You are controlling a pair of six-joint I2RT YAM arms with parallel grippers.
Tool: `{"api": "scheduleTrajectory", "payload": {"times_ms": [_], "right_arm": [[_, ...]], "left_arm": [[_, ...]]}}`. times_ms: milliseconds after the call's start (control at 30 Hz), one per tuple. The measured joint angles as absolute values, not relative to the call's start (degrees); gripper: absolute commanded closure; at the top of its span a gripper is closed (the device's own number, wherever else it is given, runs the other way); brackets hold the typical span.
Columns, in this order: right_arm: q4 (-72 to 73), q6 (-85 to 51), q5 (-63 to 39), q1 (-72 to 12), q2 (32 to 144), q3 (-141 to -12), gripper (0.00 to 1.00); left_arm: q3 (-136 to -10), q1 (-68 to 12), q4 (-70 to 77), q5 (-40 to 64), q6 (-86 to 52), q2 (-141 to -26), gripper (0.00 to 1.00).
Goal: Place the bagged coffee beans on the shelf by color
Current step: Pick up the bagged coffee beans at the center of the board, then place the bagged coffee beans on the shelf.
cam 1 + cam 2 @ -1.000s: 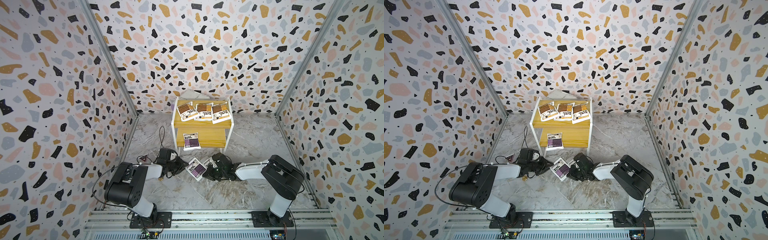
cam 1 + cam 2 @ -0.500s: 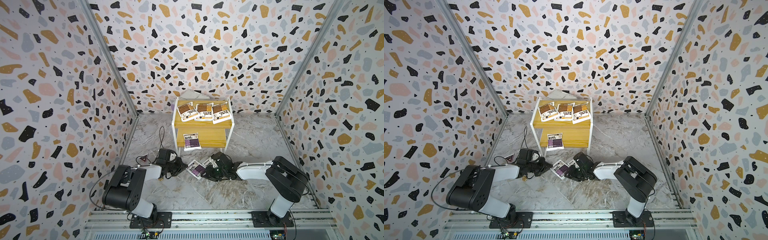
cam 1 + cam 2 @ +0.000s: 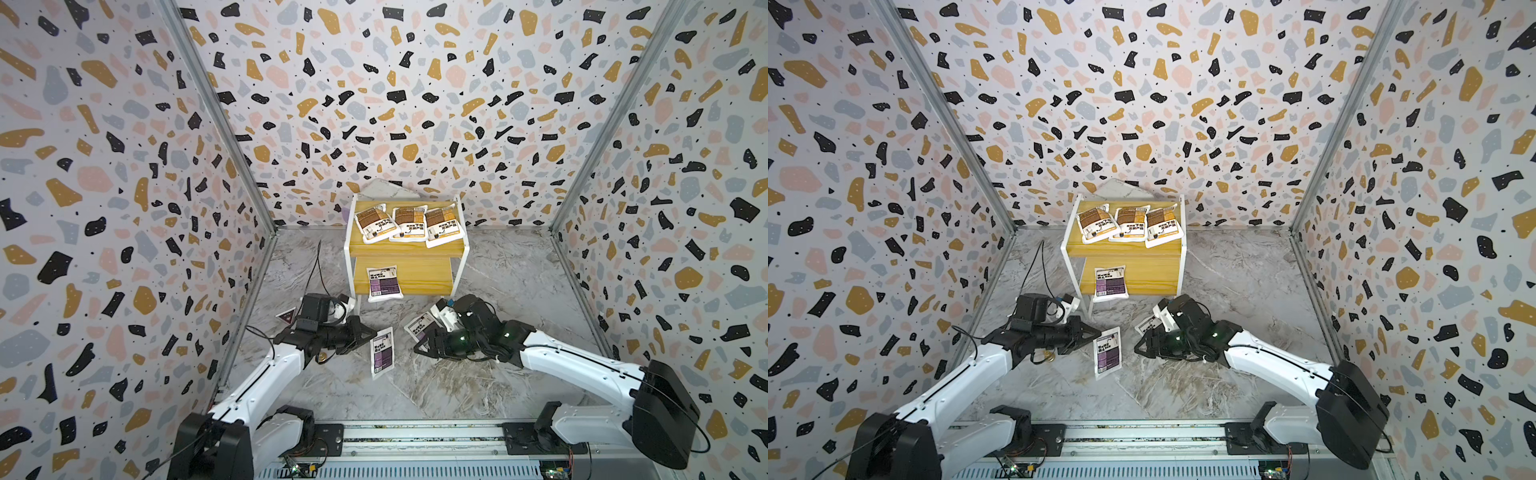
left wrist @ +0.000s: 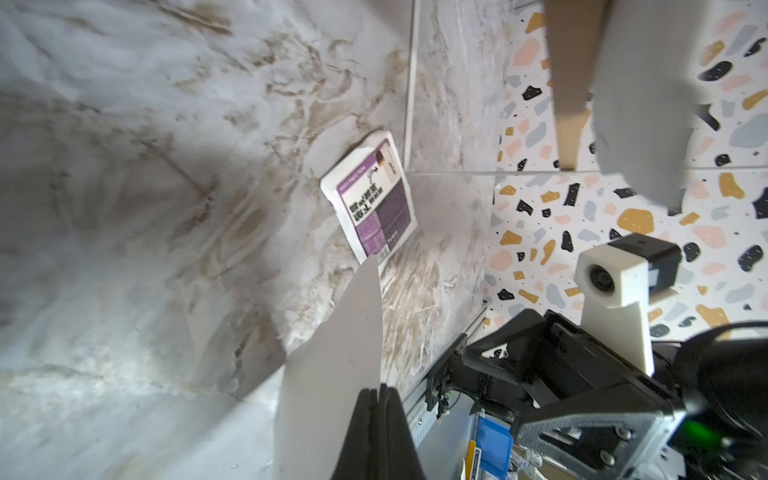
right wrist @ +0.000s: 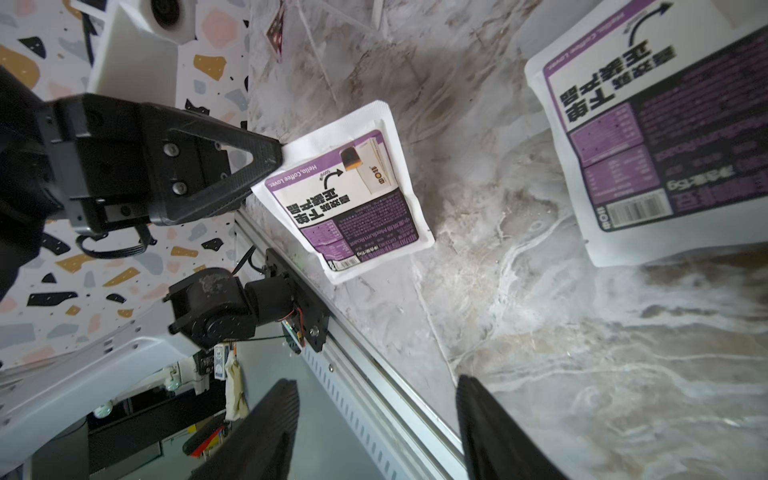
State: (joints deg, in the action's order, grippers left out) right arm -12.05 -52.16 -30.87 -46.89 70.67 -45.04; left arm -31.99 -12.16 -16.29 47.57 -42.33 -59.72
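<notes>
**Shelf** [image 3: 407, 250]: against the back wall.
- Upper board: three brown pouches [image 3: 409, 222] in a row, edges overlapping.
- Lower board: one shelved purple pouch [image 3: 384, 283] lies toward the left arm's side, its front edge overhanging.

**Left gripper** [image 3: 371, 333]: jaws pressed together on the edge of the held purple pouch [image 3: 382, 353], which hangs between the two arms in front of the shelf.

**Right gripper** [image 3: 419, 345]: jaws apart, gripping nothing, just beside the floor purple pouch [image 5: 665, 124], which lies flat on the marble floor [image 3: 415, 395].
</notes>
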Motion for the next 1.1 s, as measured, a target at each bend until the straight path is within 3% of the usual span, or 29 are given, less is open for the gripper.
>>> {"api": "scheduleTrajectory", "payload": {"times_ms": [33,300,600,1100], "right_arm": [[-12.0,-52.1,-32.5,-45.9,70.0,-44.9,0.25],[-10.6,-51.5,-44.0,-40.2,67.0,-42.9,0.19],[3.5,-53.2,-50.9,-40.1,66.0,-40.7,0.20],[20.5,-55.6,-53.3,-40.1,68.4,-40.2,0.22]], "left_arm": [[-32.0,-12.2,-16.5,48.5,-42.9,-59.1,1.00],[-34.9,-12.7,-16.6,52.4,-49.9,-56.8,1.00],[-40.1,-13.9,-11.2,54.0,-63.0,-52.5,1.00],[-44.3,-14.0,-3.0,55.0,-78.9,-50.0,1.00]]}}
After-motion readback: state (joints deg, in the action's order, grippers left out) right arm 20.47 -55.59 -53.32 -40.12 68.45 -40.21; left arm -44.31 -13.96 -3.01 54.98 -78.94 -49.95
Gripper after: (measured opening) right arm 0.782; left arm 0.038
